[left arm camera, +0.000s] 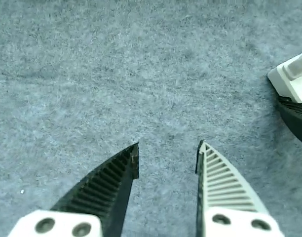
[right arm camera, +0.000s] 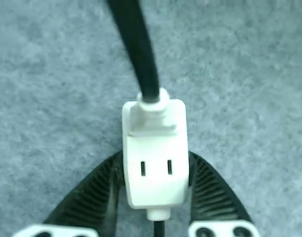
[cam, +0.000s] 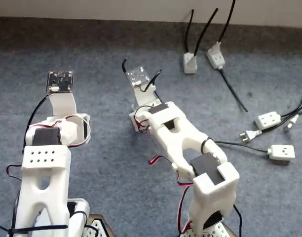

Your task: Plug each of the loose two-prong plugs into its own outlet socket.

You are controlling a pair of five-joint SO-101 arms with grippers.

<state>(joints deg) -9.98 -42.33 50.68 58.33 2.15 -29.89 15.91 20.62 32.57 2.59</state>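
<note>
The socket [right arm camera: 155, 153] is being clamped in the right claw [right arm camera: 156, 163], slots turned toward the wrist and cord [right arm camera: 138, 49] running ahead, while the loose plug [cam: 248, 136] is found well off to that arm's right, and the left claw [left arm camera: 167, 153] is held apart.

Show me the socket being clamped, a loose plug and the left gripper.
socket [right arm camera: 155, 185], right wrist view, front face.
loose plug [cam: 252, 134], high view, white body.
left gripper [left arm camera: 168, 144], left wrist view, between fingertips.
</note>
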